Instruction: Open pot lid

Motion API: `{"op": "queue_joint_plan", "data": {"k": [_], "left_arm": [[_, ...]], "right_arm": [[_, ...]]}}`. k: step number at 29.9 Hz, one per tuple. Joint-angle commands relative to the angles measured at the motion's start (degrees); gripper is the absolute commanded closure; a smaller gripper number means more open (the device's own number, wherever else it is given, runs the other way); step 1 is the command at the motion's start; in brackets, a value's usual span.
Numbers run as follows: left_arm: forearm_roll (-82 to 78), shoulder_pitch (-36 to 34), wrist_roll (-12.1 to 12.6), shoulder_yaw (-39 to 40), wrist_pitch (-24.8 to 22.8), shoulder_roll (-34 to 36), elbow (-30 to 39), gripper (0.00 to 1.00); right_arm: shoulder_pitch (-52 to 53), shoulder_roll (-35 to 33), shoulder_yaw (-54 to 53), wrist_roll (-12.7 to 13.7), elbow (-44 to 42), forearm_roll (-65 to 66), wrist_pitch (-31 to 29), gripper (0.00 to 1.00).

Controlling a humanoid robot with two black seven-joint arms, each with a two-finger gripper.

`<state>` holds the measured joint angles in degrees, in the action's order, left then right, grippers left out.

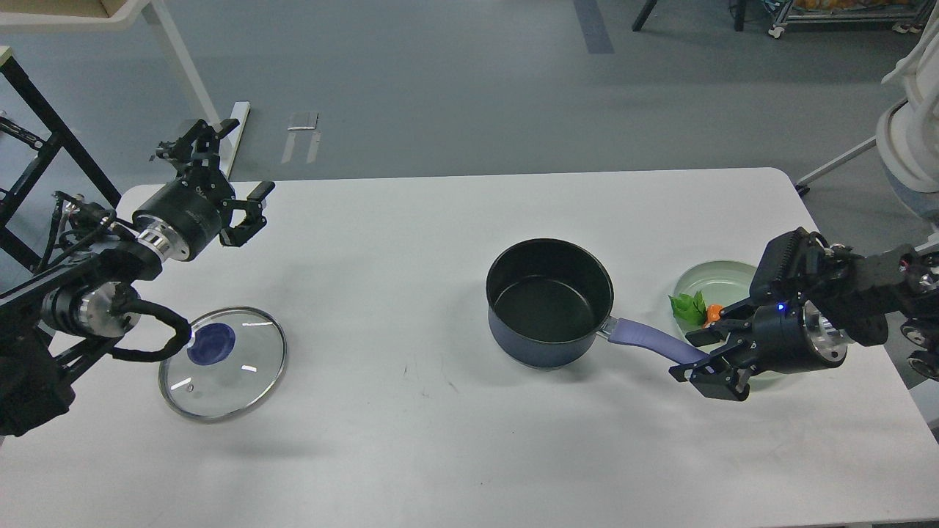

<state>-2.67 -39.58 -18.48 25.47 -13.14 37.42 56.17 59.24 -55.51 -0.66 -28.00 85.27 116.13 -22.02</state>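
The dark blue pot point(549, 304) stands uncovered right of the table's middle, its black inside showing. Its lavender handle point(649, 341) points right and toward me. My right gripper point(706, 361) is open at the handle's end. The glass pot lid point(222, 363) with its blue knob lies flat on the table at the front left, far from the pot. My left gripper point(233, 167) is open and empty. It is raised over the table's far left corner, behind the lid and apart from it.
A pale green shallow dish point(722, 275) with a green leaf point(686, 304) and a small orange piece sits just behind my right gripper. The white table point(411, 242) ends close to my right arm. A black frame and white table legs stand beyond the far left corner.
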Motion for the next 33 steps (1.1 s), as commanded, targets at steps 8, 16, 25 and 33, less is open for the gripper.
{"op": "queue_joint_plan", "data": {"k": [8, 16, 25, 33], "left_arm": [[-0.1, 0.1, 0.1, 0.0, -0.9, 0.2, 0.5, 0.01], [-0.1, 0.5, 0.0, 0.1, -1.2, 0.2, 0.7, 0.01], [-0.1, 2.2, -0.6, 1.2, -1.1, -1.5, 0.8, 0.01], [-0.3, 5.7, -0.2, 4.8, -1.3, -4.7, 0.8, 0.01]], "right_arm": [[2.3, -7.1, -4.1, 0.0, 0.4, -31.5, 3.7, 0.02], [-1.6, -6.0, -3.7, 0.0, -0.3, -76.4, 14.4, 0.01], [-9.2, 3.9, -4.4, 0.0, -0.5, -104.8, 28.9, 0.01], [-16.5, 11.6, -14.7, 0.0, -7.8, -115.7, 30.0, 0.0]]}}
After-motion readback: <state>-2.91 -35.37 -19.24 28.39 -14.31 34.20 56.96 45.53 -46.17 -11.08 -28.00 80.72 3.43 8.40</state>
